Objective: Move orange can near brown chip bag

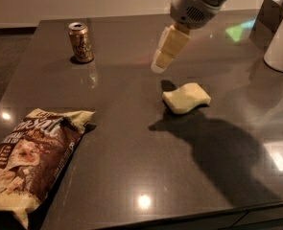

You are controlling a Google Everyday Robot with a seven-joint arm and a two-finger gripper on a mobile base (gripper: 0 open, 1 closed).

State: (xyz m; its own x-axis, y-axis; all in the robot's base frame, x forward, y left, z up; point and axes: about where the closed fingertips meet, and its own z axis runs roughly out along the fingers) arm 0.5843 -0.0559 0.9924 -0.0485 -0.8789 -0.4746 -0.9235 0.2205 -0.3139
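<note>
- Gripper [159, 65] hangs in the air over the middle-rear of the table [131, 143], pointing down and to the left. It holds nothing. It is open.
- Just below and to the right of it lies a pale yellow sponge [186, 98], flat on the table and apart from the gripper. It plays no part in the task.
- Further left, near the table's far left corner, the orange can [81, 42] stands upright, untouched and well apart from the gripper.
- At the near left edge lies the brown chip bag [30, 162], flat and crinkled, well apart from the can, with bare tabletop between them.
- A white rounded object [281, 42] sits at the far right, out of the way.
- Judged from this layout, no part of the move is done: the can is not grasped and not near the bag.
- What is left is the whole job: reaching the can, gripping it, carrying it toward the near left, and setting it down beside the bag.
</note>
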